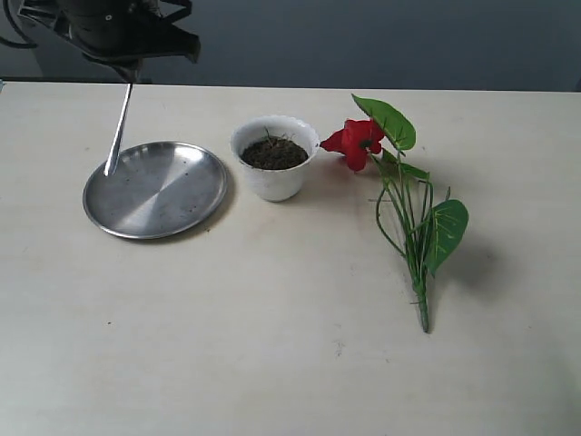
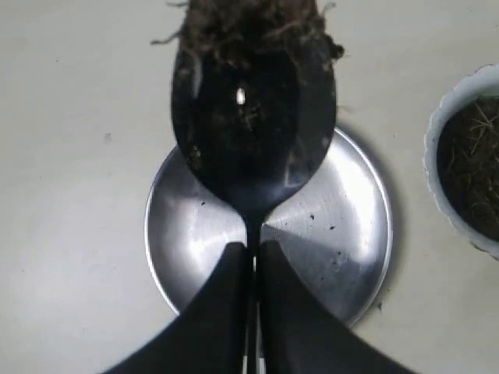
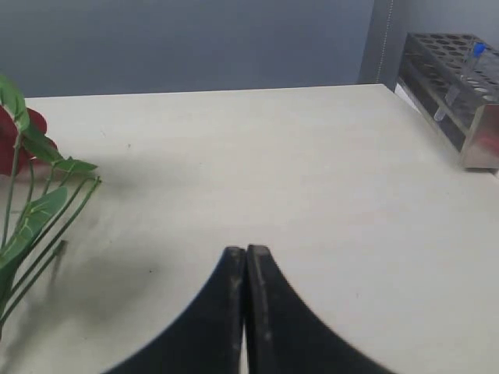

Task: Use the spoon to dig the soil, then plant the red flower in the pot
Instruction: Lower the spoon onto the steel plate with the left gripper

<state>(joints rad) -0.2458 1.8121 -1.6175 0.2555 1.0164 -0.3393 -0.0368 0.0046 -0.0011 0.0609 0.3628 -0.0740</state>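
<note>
- Left gripper (image 2: 253,251) is clamped on the spoon (image 2: 253,148) handle; a clump of soil (image 2: 249,31) is carried at the bowl's tip, above the steel plate (image 2: 335,234).
- Digging is judged under way: one scoop is held, only crumbs are seen on the plate, and most earth sits in the pot (image 1: 272,182).
- Red flower (image 1: 359,143) is not yet planted; it lies flat on the table (image 1: 272,345), bloom just beside the pot rim.
- Right gripper (image 3: 246,253) is closed and empty.

Left end effector (image 2: 253,248) now: two matte black fingers (image 2: 214,319), smooth, curving in to narrow blunt tips. Right end effector (image 3: 246,251), same black pair, pale scuffs along the inner edges. Bulky black wrist housing (image 1: 118,32) above.
</note>
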